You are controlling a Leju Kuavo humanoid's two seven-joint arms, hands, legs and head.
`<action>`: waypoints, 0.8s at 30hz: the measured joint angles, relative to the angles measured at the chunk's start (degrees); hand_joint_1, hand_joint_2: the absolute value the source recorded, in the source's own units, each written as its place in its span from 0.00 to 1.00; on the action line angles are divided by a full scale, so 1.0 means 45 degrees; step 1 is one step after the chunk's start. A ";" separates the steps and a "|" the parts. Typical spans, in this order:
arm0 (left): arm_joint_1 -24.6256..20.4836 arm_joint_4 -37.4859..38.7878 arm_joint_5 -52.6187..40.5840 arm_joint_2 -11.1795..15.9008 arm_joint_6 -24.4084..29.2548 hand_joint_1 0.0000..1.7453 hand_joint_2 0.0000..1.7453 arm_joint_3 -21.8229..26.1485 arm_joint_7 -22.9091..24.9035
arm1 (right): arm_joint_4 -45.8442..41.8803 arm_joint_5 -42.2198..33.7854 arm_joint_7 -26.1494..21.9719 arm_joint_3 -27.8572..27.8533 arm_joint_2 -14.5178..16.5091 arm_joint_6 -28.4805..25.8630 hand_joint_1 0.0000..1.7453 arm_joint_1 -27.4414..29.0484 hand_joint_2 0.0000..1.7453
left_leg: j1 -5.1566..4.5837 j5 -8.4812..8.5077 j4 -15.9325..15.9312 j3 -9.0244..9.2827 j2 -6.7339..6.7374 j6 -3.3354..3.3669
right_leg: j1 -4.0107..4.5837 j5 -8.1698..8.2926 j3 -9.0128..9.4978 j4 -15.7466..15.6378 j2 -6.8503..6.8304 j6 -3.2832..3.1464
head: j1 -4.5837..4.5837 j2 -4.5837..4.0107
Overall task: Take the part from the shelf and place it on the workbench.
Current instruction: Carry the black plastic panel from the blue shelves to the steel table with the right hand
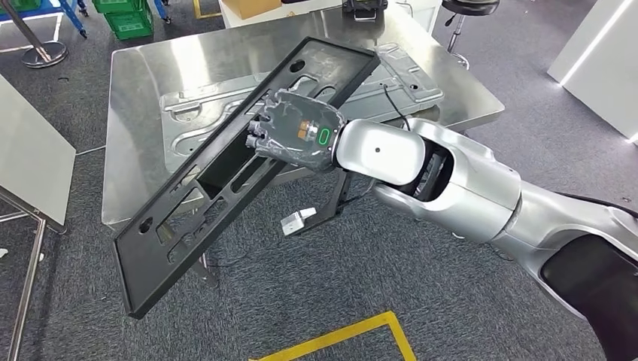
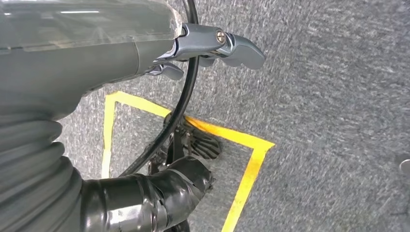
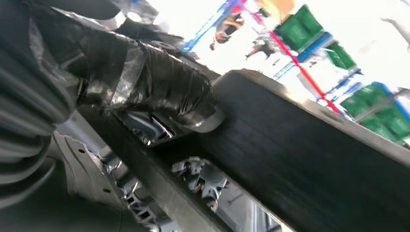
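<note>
The right hand (image 1: 297, 134) has its fingers wrapped round the edge of a long black panel (image 1: 226, 180) and holds it up at a slant, with the far end over the shiny metal table (image 1: 143, 83) and the near end sticking out over the grey carpet (image 1: 391, 263). A flat silver plate (image 1: 391, 79) lies on the table under the far end. The left hand (image 2: 203, 46) hangs over the carpet by some yellow tape (image 2: 251, 164), fingers a little curled and holding nothing.

Matt black plastic part (image 1: 218, 188), shiny brushed-metal workbench (image 1: 135, 120), rough grey carpet (image 1: 361, 286)
</note>
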 joint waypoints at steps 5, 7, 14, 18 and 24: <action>-0.0016 0.0000 0.0002 0.0039 0.0000 0.00 1.00 -0.0001 -0.0004 | 0.0035 -0.0004 0.0000 0.0000 0.0001 0.0001 1.00 0.0000 1.00 | 0.0005 0.0074 -0.0115 0.0045 0.0015 -0.0119 | 0.0009 0.0017 -0.0020 0.0012 0.0024 -0.0057 | 0.0001 0.0000; -0.0016 0.0000 0.0002 0.0040 0.0000 0.00 1.00 -0.0002 -0.0004 | 0.0039 -0.0004 0.0000 0.0000 0.0001 0.0001 1.00 0.0000 1.00 | 0.0005 0.0088 -0.0139 0.0049 0.0015 -0.0164 | 0.0009 0.0015 -0.0025 0.0016 0.0022 -0.0072 | 0.0000 0.0000; -0.0015 0.0000 0.0002 0.0040 0.0000 0.00 1.00 -0.0002 -0.0002 | 0.0043 -0.0004 0.0000 0.0000 0.0001 0.0001 1.00 -0.0001 1.00 | 0.0004 0.0095 -0.0152 0.0044 0.0015 -0.0280 | 0.0007 0.0010 -0.0026 0.0025 0.0020 -0.0081 | 0.0004 0.0000; -0.0016 0.0000 0.0015 0.0040 0.0034 0.00 1.00 0.0000 0.0044 | 0.0043 -0.0004 0.0000 0.0000 0.0002 0.0001 1.00 -0.0002 1.00 | 0.0000 0.0095 -0.0145 0.0036 0.0015 -0.0280 | 0.0001 0.0010 -0.0025 0.0020 0.0018 -0.0080 | 0.0004 0.0000; -0.0019 0.0000 -0.0010 0.0053 0.0194 0.00 1.00 -0.0001 0.0225 | 0.0044 -0.0004 0.0001 0.0000 0.0041 -0.0001 1.00 -0.0016 1.00 | -0.0035 0.0040 -0.0031 -0.0033 0.0014 -0.0189 | -0.0053 0.0036 -0.0023 -0.0028 0.0008 -0.0018 | 0.0002 0.0000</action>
